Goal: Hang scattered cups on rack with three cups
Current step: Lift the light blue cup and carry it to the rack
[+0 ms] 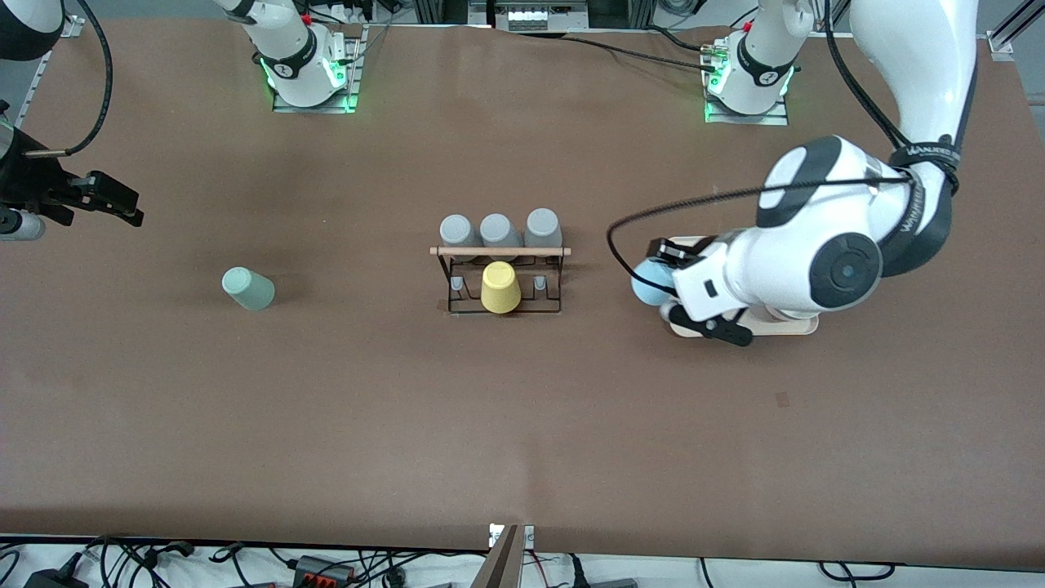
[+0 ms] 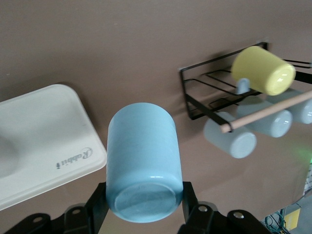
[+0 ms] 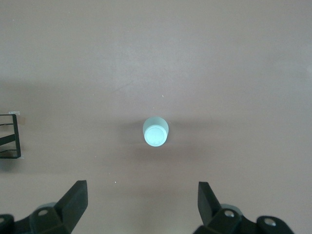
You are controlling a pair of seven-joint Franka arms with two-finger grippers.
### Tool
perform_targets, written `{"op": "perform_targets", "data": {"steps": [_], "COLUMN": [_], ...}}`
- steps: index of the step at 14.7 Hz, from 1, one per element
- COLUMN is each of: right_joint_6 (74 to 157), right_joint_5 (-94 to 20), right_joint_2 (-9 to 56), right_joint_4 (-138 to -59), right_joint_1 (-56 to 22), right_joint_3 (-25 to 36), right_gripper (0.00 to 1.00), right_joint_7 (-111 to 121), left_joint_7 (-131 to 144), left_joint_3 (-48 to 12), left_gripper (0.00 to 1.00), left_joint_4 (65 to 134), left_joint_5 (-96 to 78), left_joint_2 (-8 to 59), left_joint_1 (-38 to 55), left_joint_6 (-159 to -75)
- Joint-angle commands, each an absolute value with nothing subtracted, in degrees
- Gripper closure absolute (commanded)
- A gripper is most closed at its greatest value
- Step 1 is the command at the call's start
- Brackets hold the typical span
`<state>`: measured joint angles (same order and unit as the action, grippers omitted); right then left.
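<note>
My left gripper [image 1: 671,287] is shut on the pale blue cup [image 1: 651,282], gripping its sides near the base [image 2: 144,161] with both fingers [image 2: 99,195], over the table at the rack-side edge of the tray. The black wire rack [image 1: 500,282] with a wooden dowel [image 1: 500,251] stands mid-table and carries a yellow cup [image 1: 500,287] and three grey cups [image 1: 498,229]. The sage green cup [image 1: 249,288] stands upside down on the table toward the right arm's end. High above it hangs my right gripper [image 3: 141,185], open and holding nothing; the cup [image 3: 156,131] shows between its fingers, far below.
A cream rectangular tray [image 1: 788,327] lies under the left arm's wrist; its surface [image 2: 39,136] shows beside the held cup. The rack [image 2: 204,97], with the yellow cup [image 2: 263,70], shows in the left wrist view. A rack corner [image 3: 12,136] shows in the right wrist view.
</note>
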<state>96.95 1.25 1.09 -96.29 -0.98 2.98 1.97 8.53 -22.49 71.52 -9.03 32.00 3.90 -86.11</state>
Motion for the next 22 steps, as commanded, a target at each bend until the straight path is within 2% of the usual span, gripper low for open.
{"op": "perform_targets", "data": {"steps": [1,3,12,22], "right_joint_6": [96.4,96.2,96.2,95.9], "right_joint_5": [1.5,1.5,1.6,1.6], "right_joint_2": [2.9,3.9,6.2,6.1], "right_joint_4": [-95.4,-95.1,-95.3,-95.3], "right_joint_1": [-0.6,-0.5,-0.5,-0.9], "right_joint_3": [2.9,2.9,3.0,3.1], "right_gripper": [0.0,0.0,0.0,0.0], "right_joint_7": [1.3,1.2,1.1,1.0], "left_joint_7": [10.4,12.1,30.0,25.8], "left_joint_3": [-23.1,-23.1,-23.0,-22.5], "left_gripper": [0.79,0.81,0.81,0.74], "left_joint_4": [69.0,68.1,67.8,68.7], "left_joint_5": [-11.2,-12.3,-12.2,-4.7], "left_joint_2": [33.8,35.9,39.5,44.6], "left_joint_1": [3.3,6.0,14.5,18.6], "left_joint_6": [-85.3,-86.6,-104.0,-106.3]}}
